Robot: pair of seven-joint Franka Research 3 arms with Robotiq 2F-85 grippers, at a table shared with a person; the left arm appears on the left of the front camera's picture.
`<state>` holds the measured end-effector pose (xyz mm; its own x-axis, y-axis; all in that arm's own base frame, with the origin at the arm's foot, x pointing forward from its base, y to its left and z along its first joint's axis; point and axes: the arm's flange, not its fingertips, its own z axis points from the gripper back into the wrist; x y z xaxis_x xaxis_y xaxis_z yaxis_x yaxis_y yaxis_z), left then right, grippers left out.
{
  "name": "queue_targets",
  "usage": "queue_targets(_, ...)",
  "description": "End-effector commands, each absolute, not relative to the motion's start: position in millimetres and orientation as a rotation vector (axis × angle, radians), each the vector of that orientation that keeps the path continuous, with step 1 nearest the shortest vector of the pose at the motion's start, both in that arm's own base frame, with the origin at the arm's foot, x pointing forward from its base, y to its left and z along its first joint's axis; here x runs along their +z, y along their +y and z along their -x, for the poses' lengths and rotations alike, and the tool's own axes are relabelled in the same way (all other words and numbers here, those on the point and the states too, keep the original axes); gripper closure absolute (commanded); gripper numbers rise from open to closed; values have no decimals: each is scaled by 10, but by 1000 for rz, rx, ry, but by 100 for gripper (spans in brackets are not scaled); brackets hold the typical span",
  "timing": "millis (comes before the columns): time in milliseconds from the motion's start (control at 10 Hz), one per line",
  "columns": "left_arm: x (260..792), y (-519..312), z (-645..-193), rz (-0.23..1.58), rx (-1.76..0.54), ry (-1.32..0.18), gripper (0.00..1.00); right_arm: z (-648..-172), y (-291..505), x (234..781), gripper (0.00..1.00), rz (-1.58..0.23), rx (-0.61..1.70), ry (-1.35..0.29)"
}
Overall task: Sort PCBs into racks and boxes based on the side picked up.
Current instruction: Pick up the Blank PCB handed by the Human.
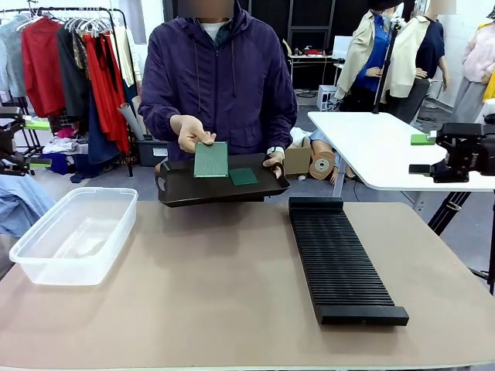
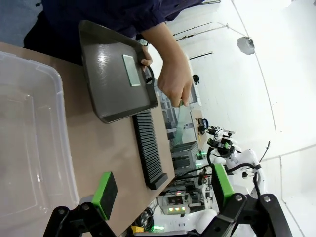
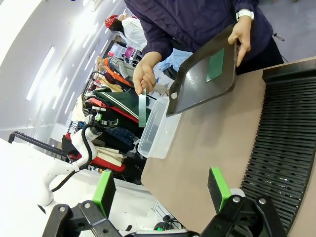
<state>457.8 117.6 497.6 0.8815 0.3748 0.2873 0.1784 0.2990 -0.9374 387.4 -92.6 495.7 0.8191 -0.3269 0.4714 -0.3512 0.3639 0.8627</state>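
Nothing is sorted yet: the box [image 1: 46, 267] and rack [image 1: 340, 263] are empty, a hand [image 1: 189, 133] holds up one green board [image 1: 210, 159], another lies on the tray [image 1: 182, 189], and the left fingers [image 2: 104, 193] and right fingers [image 3: 217, 186] are spread wide.

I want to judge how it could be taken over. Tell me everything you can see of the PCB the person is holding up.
The PCB is a thin, flat, green rectangular board, and the face turned toward the robot looks finely dotted. It hangs upright in the air, pinched at its top edge by the person's hand, clear of the black tray behind it. Edge-on in the wrist views it looks very thin. Nothing else touches it.
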Motion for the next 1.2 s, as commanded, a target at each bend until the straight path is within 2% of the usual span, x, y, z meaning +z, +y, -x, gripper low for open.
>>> queue_targets(0,4872,933,-4670,1363,110,-463,0,-3876,-924,4980,0,-1224,13,-668)
queue_targets(300,4725,692,-4782,1446,15,-353,0,-3876,-924,4980,0,-1224,13,-668)
queue_targets(700,4509,278,-4933,1555,-102,-284,0,-3876,-924,4980,0,-1224,13,-668)
queue_targets(1100,4255,-141,-5102,1533,-234,-323,0,-3876,-924,4980,0,-1224,13,-668)
